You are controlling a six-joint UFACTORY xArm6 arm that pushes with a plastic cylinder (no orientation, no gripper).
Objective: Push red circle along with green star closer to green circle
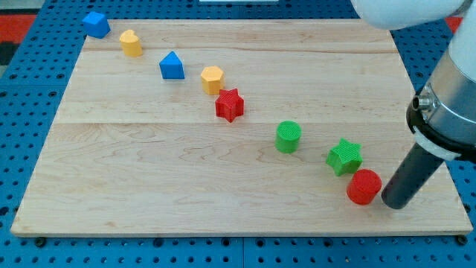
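Red circle [364, 186] touching my tip [395, 202]

Board [149, 156]: pale wood, visible grain, on a blue pegboard [15, 149]. Blocks: one blue cube [95, 24], one blue house shape [172, 65], two yellow [131, 43] [212, 79], red star [230, 105], green circle [288, 137], green star [344, 157], red circle [364, 186]. My tip [394, 202]: dark grey rod; housing above silver and white.

My tip [395, 203] touches the circle's [364, 186] right; star [344, 157] just above-left.
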